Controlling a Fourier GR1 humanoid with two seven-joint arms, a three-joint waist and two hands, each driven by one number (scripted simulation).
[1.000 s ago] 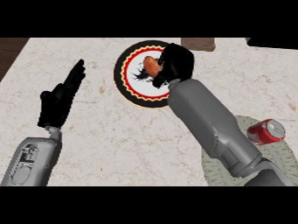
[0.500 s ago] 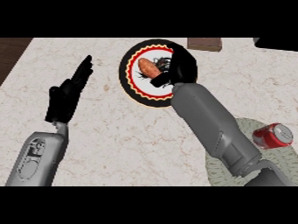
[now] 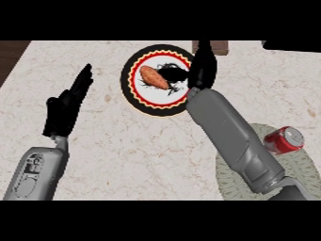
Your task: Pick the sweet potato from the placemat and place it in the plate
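Sweet potato [image 3: 151, 77] lying on plate [image 3: 136, 101] at twelve o'clock, right hand [image 3: 203, 66] released beside it, fingers straight, left hand [image 3: 69, 104] open at nine o'clock, red can [image 3: 284, 140] on placemat [image 3: 303, 173] at four o'clock, marble worktop [image 3: 142, 150].

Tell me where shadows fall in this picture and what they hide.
Head view: the dark shape on the plate beside the sweet potato is part of the plate's pattern, not a shadow; the right robot hand stands open at the plate's edge; no glare on the red can.

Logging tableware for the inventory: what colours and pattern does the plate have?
Head view: the plate has a black rim, a red ring with a zigzag edge, and a pale centre bearing a black motif.
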